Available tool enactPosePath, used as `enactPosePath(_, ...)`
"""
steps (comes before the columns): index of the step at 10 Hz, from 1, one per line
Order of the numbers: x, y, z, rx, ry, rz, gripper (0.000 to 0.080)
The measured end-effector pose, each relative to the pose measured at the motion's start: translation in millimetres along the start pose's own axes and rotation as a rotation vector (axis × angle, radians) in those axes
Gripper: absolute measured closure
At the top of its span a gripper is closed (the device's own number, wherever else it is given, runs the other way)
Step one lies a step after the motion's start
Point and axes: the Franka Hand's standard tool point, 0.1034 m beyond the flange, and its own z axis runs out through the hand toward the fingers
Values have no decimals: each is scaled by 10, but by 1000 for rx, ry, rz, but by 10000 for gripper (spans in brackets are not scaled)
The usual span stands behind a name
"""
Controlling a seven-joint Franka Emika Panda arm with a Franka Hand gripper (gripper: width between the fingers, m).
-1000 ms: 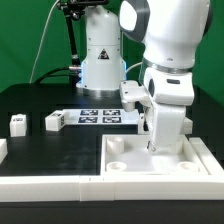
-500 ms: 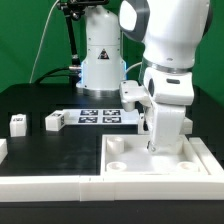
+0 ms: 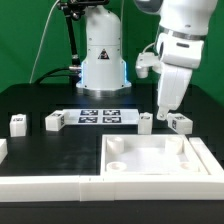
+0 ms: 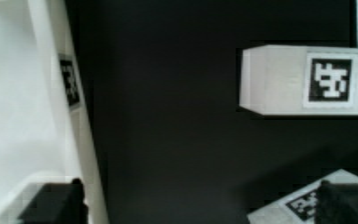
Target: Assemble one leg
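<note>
Several small white legs with square tags stand on the black table: two at the exterior view's left (image 3: 17, 123) (image 3: 53, 121), and two behind the tray, one (image 3: 146, 122) and another (image 3: 180, 124). My gripper (image 3: 163, 107) hangs above the gap between those last two legs, open and empty. In the wrist view the gripper (image 4: 201, 200) shows dark fingertips (image 4: 55, 203) set wide apart over bare table. One leg (image 4: 304, 80) lies ahead and another (image 4: 314, 206) is by one fingertip. The white tray-like part (image 3: 155, 160) lies in front; its rim also shows in the wrist view (image 4: 16, 100).
The marker board (image 3: 98, 116) lies behind the table's middle. A long white raised rim (image 3: 50, 186) runs along the front edge, with a white piece (image 3: 3, 150) at the far left. The robot base (image 3: 100, 60) stands at the back.
The arm has lifted away from the tray's far rim and swung up toward the exterior view's right. The two legs behind the tray are now uncovered.
</note>
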Motion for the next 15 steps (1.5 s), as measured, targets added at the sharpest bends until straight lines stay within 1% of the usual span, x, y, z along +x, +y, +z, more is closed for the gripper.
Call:
enactPosePath(1, -6, 1, 6, 1, 0, 13, 151)
enactPosePath(5, 12, -12, 7, 3, 1, 354, 151)
enactPosePath(6, 86, -106, 31, 3, -2, 567, 151)
enactPosePath(7, 166, -185, 49, 4, -9, 694, 151)
enactPosePath(9, 275, -256, 83, 5, -12, 887, 151)
enactPosePath(10, 336, -294, 98, 11, -11, 997, 151)
enactPosePath(11, 368, -313, 106, 12, -11, 1047, 151)
enactPosePath(14, 342, -310, 117, 29, -50, 1017, 151)
enactPosePath(15, 338, -306, 136, 55, -90, 997, 151)
